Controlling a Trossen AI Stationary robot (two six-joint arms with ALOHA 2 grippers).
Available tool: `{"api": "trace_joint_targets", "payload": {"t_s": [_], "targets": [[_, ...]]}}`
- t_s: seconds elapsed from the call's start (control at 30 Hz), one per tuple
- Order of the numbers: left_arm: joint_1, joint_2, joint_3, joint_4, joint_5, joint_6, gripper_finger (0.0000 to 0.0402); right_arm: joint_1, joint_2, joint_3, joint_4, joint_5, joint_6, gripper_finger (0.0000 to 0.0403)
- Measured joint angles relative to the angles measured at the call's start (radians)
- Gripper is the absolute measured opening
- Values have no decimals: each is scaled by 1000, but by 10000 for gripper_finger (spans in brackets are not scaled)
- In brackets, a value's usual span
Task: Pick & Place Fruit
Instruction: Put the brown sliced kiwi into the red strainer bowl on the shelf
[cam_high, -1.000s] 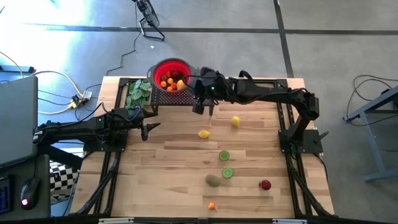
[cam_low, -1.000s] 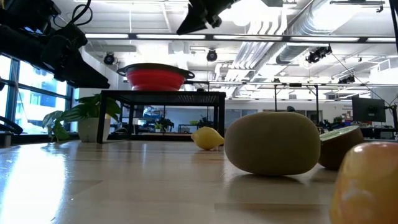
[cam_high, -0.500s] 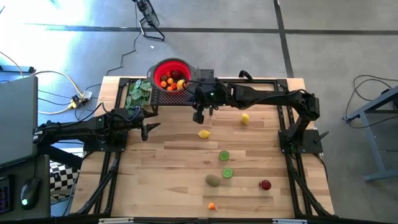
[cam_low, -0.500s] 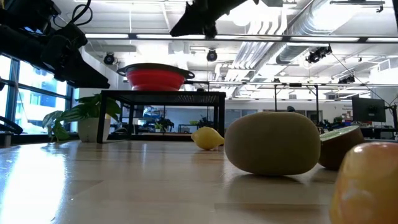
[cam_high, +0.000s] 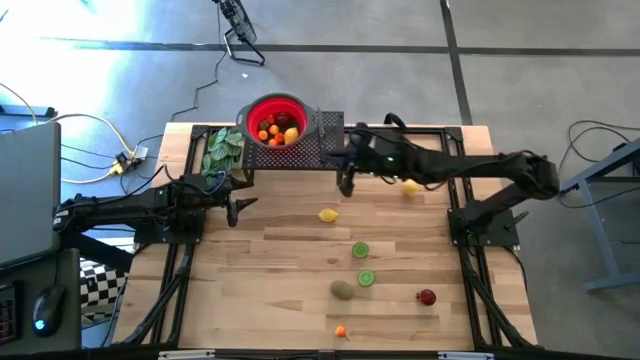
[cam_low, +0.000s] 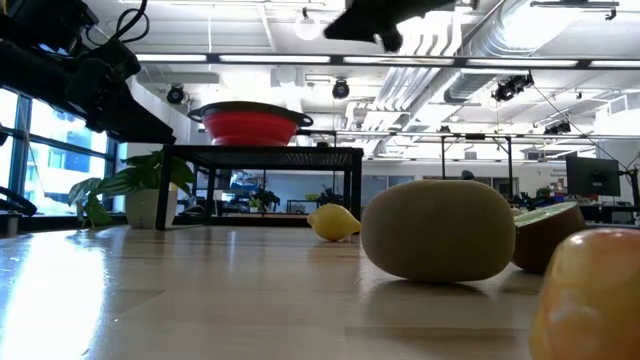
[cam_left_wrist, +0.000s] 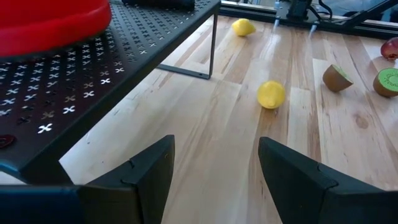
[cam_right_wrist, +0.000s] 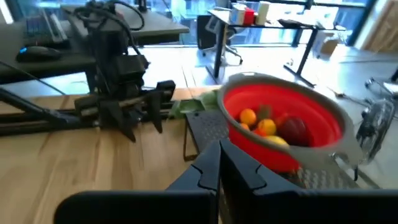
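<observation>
Right gripper (cam_high: 346, 183): fingers pressed together, nothing pinched; held above the right end of the black rack (cam_high: 325, 150).
Left gripper (cam_high: 238, 208): fingers spread, nothing between them; parked at the table's left side, pointed toward the rack.
Red bowl (cam_high: 275, 120): seated on the rack at the far edge; several orange, red and yellow fruits are seen inside.
Lemons: one lemon (cam_high: 327, 214) lies mid-table, a second lemon (cam_high: 411, 187) is seen by the right arm.
Kiwi halves (cam_high: 360, 250): two, near the centre, apart.
Kiwi (cam_high: 343, 290): just beside the nearer kiwi half.
Red fruit (cam_high: 427, 297): toward the near right.
Orange piece (cam_high: 341, 331): at the near edge.
Leafy bunch (cam_high: 221, 150): left of the bowl.
</observation>
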Motion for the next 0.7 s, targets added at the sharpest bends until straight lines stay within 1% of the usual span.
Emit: {"api": "trace_joint_targets", "payload": {"t_s": [0.17, 0.33, 0.5, 0.6, 0.7], "targets": [[0, 0, 0, -2, 0, 0, 228, 10, -132, -131, 27, 9, 51, 2], [0, 0, 0, -2, -1, 0, 228, 39, -270, -231, 35, 19, 62, 2], [0, 0, 0, -1, -4, 0, 228, 101, -404, -314, 35, 97, 71, 2], [0, 0, 0, -1, -4, 0, 228, 145, -465, -355, 6, 130, 138, 2], [0, 0, 0, -2, -4, 0, 228, 190, -513, -371, -98, 136, 250, 2]]}}
